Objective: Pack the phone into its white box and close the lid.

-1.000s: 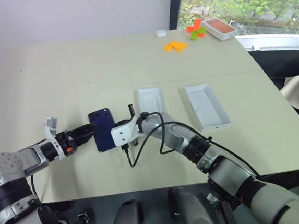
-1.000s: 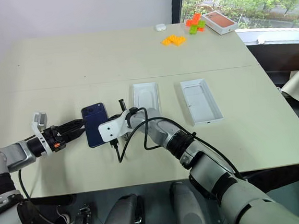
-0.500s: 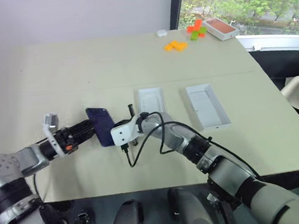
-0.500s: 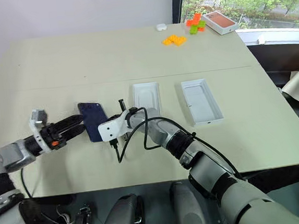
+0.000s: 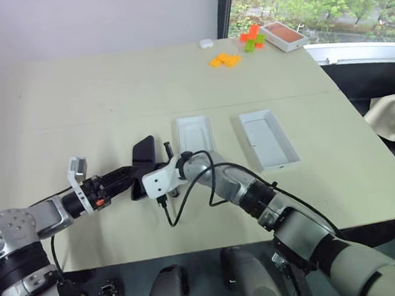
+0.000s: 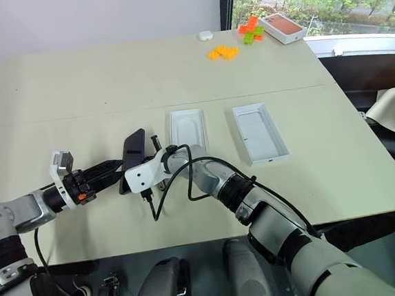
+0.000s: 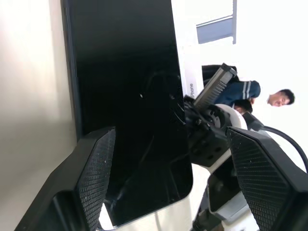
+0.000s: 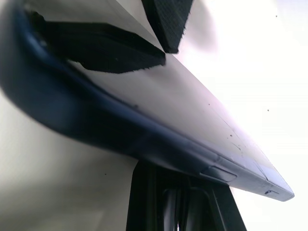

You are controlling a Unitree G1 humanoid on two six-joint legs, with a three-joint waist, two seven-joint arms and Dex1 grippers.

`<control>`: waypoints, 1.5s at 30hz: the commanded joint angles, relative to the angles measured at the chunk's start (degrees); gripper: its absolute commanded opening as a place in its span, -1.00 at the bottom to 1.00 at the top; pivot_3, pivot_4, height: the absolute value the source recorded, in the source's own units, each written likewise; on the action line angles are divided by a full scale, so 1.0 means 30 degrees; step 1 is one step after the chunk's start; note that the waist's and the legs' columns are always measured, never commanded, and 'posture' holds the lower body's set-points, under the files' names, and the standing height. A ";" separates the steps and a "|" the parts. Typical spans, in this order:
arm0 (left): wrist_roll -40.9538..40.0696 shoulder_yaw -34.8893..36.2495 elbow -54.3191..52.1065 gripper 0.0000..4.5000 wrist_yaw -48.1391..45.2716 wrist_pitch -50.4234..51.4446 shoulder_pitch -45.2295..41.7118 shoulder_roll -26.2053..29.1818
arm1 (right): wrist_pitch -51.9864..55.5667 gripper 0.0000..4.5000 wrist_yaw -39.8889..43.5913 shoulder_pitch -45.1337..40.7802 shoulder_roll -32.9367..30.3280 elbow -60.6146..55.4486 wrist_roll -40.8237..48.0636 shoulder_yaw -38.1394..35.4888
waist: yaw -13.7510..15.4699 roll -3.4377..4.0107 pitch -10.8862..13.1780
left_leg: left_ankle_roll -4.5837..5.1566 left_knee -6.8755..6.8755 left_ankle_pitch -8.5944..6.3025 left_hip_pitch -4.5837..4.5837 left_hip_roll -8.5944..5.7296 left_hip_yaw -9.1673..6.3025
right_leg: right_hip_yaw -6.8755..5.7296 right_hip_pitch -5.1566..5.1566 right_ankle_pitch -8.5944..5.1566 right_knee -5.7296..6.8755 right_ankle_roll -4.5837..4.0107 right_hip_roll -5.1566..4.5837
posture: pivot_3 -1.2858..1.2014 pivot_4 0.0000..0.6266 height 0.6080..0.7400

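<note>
A beige table (image 5: 75,96) stands before a window (image 5: 309,0) showing greenery.

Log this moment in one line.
phone tilted up on edge; left claw open in front of its screen; right claw shut against it; not boxed yet

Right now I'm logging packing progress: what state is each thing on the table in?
phone: tilted up on edge, between both grippers.
left gripper: open, fingers in front of the phone's screen.
right gripper: shut, against the phone.
white box: open, nothing inside.
lid: off, lying beside the box.
</note>
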 commanded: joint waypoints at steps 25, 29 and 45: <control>-0.0863 -0.1161 0.1041 0.72 -0.0458 -0.1011 -0.0090 0.1454 | 0.6461 -0.98 0.4008 0.0706 0.0868 -0.7081 0.6176 -0.3189 | 0.0261 0.0002 0.0006 | -0.0001 -0.0026 0.0001 -0.0025 0.0007 0.0003 | 0.0001 -0.0042 0.0004 -0.0003 -0.0011 -0.0035 | 0.03 -0.52 1.00; -0.0908 -0.1165 0.0929 0.72 -0.0434 -0.0987 -0.0018 0.1512 | 0.6440 -0.98 0.3944 0.0650 0.0674 -0.7171 0.6205 -0.2905 | 0.0386 0.0003 0.0006 | -0.0001 -0.0026 0.0001 -0.0025 0.0007 0.0004 | -0.0001 -0.0047 0.0003 -0.0003 -0.0013 -0.0031 | 0.03 -0.52 1.00; -0.2059 0.0033 0.0848 0.72 -0.0468 -0.0005 0.0206 0.1781 | 0.6955 -0.98 0.3558 0.1072 0.0845 -0.7240 0.6847 -0.2794 | 0.0391 0.0003 0.0007 | -0.0001 -0.0030 0.0002 -0.0024 0.0012 0.0005 | -0.0002 -0.0048 0.0002 -0.0003 -0.0019 -0.0023 | 0.03 -0.52 1.00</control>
